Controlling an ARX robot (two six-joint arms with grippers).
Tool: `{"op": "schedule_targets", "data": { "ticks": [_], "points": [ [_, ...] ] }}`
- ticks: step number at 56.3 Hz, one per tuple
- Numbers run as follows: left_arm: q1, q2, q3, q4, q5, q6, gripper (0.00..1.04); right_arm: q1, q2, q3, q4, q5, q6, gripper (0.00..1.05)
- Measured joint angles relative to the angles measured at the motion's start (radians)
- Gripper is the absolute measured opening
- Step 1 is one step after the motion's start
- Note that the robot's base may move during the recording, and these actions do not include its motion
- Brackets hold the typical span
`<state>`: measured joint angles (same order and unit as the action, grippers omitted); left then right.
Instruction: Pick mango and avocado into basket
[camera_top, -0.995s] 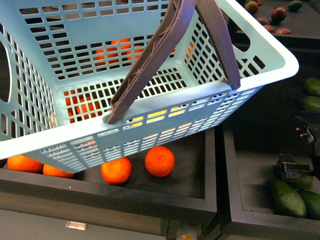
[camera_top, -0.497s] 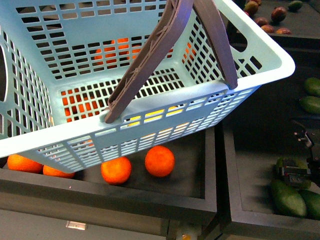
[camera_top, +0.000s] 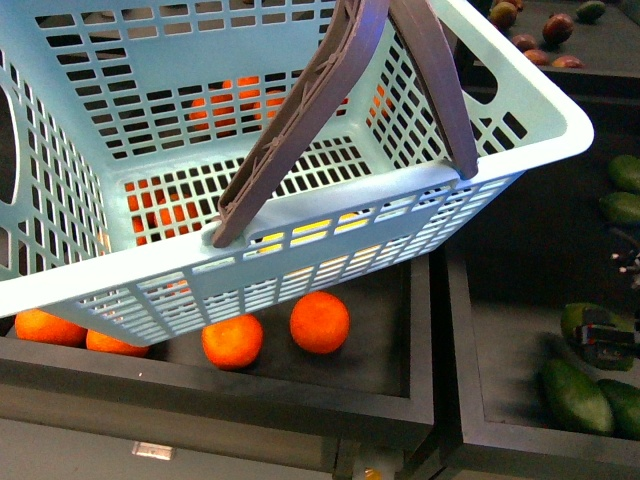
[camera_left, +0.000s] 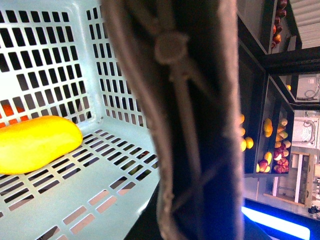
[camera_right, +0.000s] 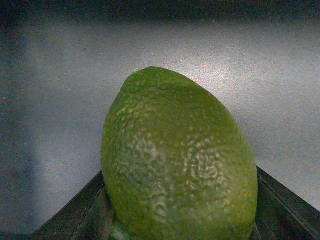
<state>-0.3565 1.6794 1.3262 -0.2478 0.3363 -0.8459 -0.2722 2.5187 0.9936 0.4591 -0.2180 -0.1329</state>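
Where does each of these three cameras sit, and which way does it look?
Front view: on the body between the arms, looking down at the basket above some oranges; the right gripper shows far right, on the avocado.
Left wrist view: on the left wrist, hard against the basket handle, looking in at the mango; the gripper fingertips show at the bottom edge.
Right wrist view: on the right wrist, close on the avocado between gripper fingers.
Shared: front and left wrist, basket and mango; front and right wrist, avocado.
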Motion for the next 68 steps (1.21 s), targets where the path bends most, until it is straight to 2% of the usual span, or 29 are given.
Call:
{"op": "schedule_targets", "data": {
  "ticks": [13,21,26,33,38,46,61,68],
  "points": [
    [0.000,0.000,0.000,0.000,0.000,0.000,0.06,-0.082,-0.225,-0.153,0.031,-0.095,-0.029,0.67],
    [0.000,0.000,0.000,0.000,-0.001,0.000,0.06,-0.150,-0.483,-0.286,-0.007,-0.217,-0.016,0.67],
    [0.000,0.000,0.000,0.000,-0.001,0.000,0.06,-0.151,-0.676,-0.351,-0.038,-0.288,0.019,0.67],
    [-0.001,0.000,0.000,0.000,0.003,0.000,0.06,-0.117,-0.836,-0.383,-0.042,-0.320,0.083,0.67],
    [-0.001,0.000,0.000,0.000,0.003,0.000,0.06,-0.031,-0.995,-0.404,-0.042,-0.320,0.180,0.67],
    [-0.001,0.000,0.000,0.000,-0.002,0.000,0.06,0.122,-1.089,-0.404,-0.011,-0.256,0.293,0.67],
    [-0.001,0.000,0.000,0.000,-0.002,0.000,0.06,0.416,-1.026,-0.303,0.035,-0.072,0.387,0.67],
    [-0.001,0.000,0.000,0.000,0.000,0.000,0.06,0.520,-0.946,-0.227,0.048,0.004,0.400,0.67]
  ]
}}
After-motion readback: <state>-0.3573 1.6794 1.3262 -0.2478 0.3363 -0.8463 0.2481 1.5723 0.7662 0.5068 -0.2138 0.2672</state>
